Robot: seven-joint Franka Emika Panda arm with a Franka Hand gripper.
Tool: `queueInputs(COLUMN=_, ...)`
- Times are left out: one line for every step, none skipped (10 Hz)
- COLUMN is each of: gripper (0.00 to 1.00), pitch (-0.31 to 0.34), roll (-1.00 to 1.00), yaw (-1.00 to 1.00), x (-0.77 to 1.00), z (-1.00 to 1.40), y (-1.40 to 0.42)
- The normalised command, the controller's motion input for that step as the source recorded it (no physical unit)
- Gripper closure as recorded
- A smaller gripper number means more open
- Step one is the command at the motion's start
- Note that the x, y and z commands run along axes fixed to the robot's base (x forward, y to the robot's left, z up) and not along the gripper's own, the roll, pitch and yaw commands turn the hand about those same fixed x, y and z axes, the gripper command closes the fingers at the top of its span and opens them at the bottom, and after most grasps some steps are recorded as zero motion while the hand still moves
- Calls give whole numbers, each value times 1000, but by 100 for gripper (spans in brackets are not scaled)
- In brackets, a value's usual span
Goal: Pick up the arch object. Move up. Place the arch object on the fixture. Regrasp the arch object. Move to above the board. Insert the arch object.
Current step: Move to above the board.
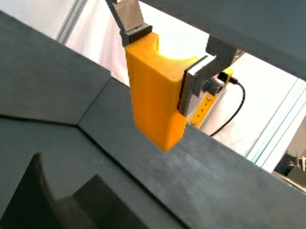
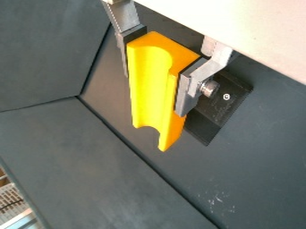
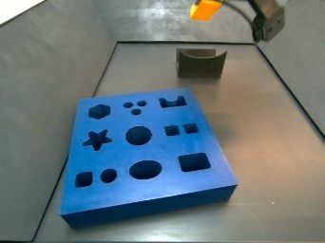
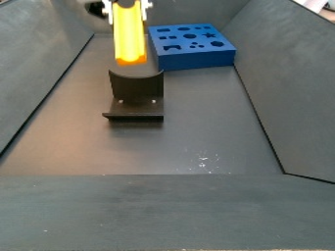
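My gripper is shut on the yellow-orange arch object, one silver finger on each flat side, notch end pointing down. It also shows in a wrist view. In a side view the arch object hangs above the dark fixture, apart from it. In a side view the arch object stands upright over the fixture. The fixture also shows beside a finger in a wrist view. The blue board with shaped holes lies flat on the floor, also in a side view.
Dark grey sloping walls enclose the floor on all sides. The fixture stands on a dark base plate. A black cable hangs outside the enclosure.
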Motion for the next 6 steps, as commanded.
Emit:
queueInputs(gripper=100, pitch=67, roll=-34, yaw=101, x=-3, z=1000, y=-15)
queueInputs(gripper=100, pitch=58, roll=-34, yaw=91, x=0, z=1000, y=-17)
queueInputs(gripper=100, pitch=56, roll=-32, yaw=84, x=2, z=1000, y=-20)
queueInputs(gripper=100, pitch=57, roll=-32, yaw=77, x=5, z=1000, y=-21)
queueInputs(gripper=100, pitch=64, roll=-31, yaw=65, x=6, z=1000, y=-24)
queueInputs(gripper=100, pitch=68, roll=-37, yaw=62, x=11, z=1000, y=-25)
